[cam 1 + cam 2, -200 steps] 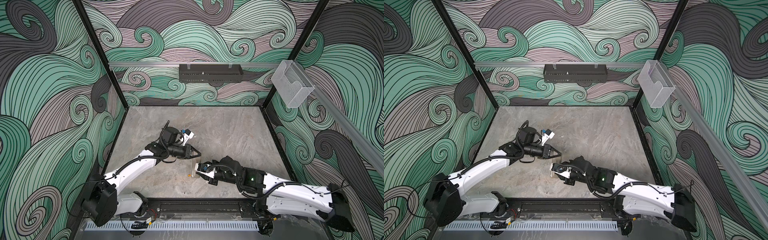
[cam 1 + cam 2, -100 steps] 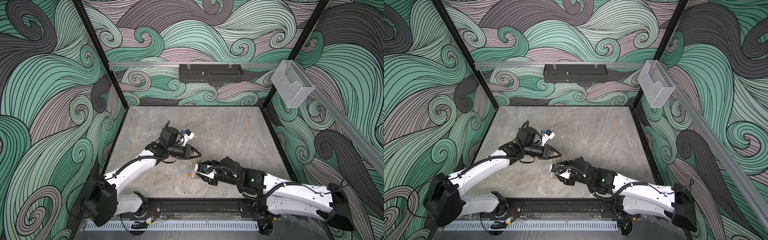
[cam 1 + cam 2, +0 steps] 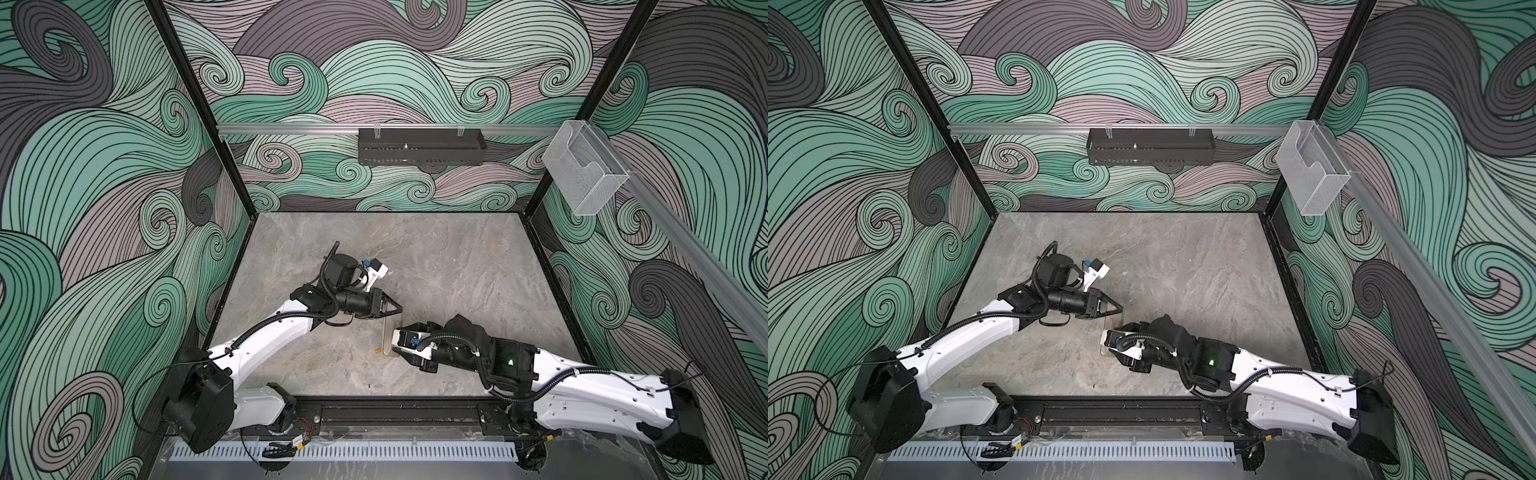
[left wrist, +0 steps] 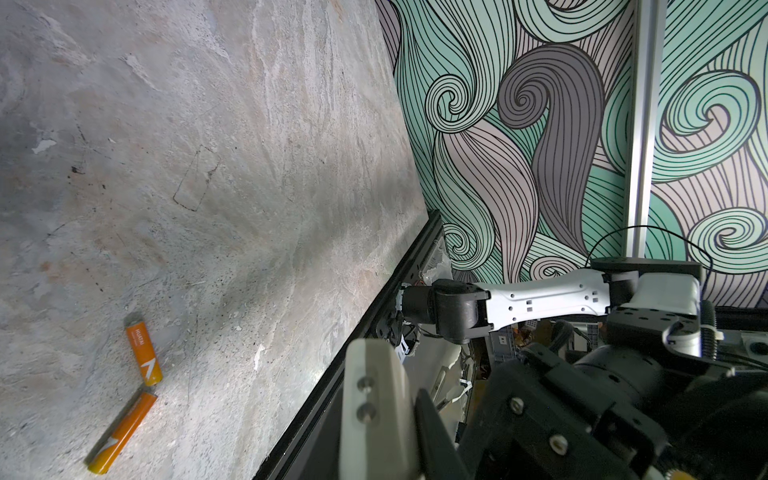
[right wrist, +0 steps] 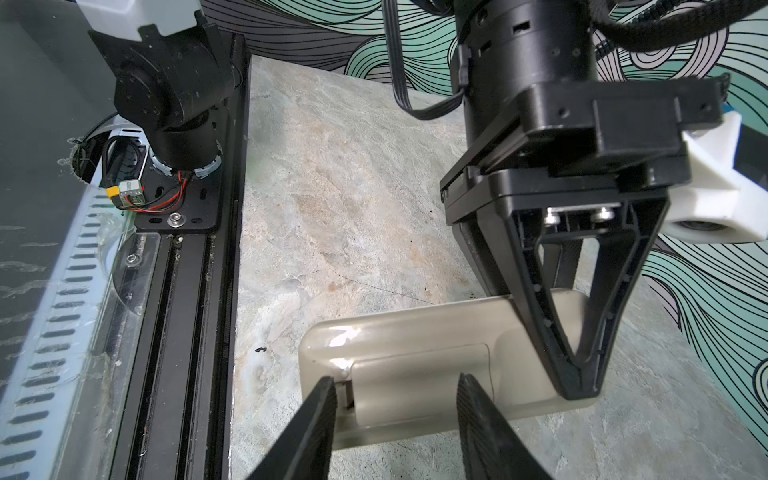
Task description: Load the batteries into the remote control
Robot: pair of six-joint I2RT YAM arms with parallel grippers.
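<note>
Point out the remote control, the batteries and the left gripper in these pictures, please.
remote control (image 5: 415,374): right wrist view, on its pale back.
batteries (image 4: 143,353): left wrist view, on one cell's orange body.
left gripper (image 3: 400,311): in a top view, where its closed fingertips meet.

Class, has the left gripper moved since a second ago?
No. In a top view the left gripper stays put over the middle of the table, its tip at the far end of the remote control.

On one orange battery (image 4: 143,353), just beside the other battery (image 4: 122,432), small white lettering is printed, seemingly "HUATAI"; nothing else can be read.
</note>
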